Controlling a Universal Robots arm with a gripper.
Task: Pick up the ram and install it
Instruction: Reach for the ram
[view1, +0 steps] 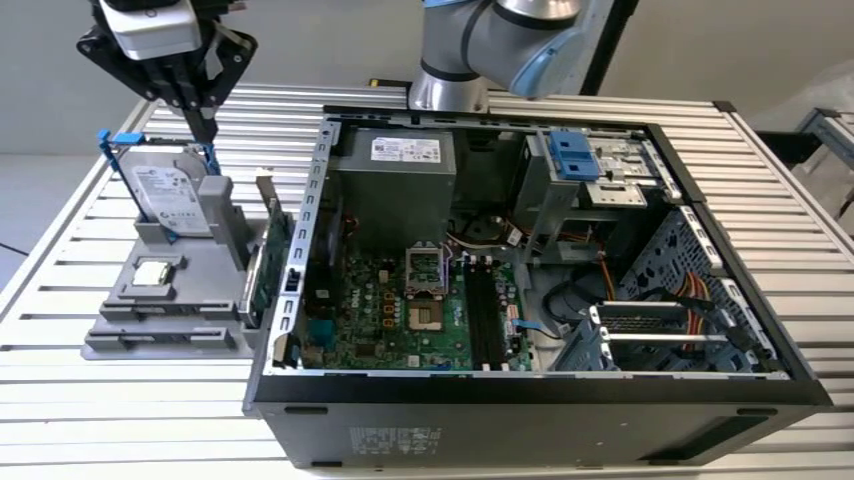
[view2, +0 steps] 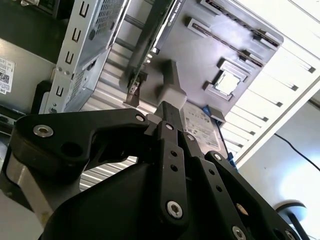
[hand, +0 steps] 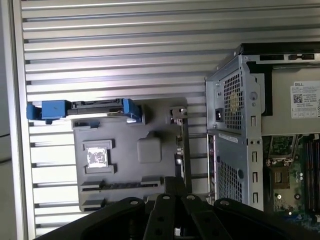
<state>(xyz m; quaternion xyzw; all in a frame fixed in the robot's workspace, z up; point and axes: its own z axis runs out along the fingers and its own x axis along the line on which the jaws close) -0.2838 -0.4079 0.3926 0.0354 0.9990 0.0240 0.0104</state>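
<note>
I see gripper (view1: 206, 133) jaws closed, empty | over gray holder (view1: 134, 342) by hard drive (view1: 171, 200) | ram's place in it: cannot tell

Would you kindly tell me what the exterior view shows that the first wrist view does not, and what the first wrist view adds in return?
The exterior view adds the blue-latched drive bay, the orange cables inside the computer case, and the arm's body.

The first wrist view adds the case's rear panel face-on, with the power socket.

Both share the gripper, the hard drive with blue rails, the grey holder, the processor chip, the green expansion card and the slatted table.
</note>
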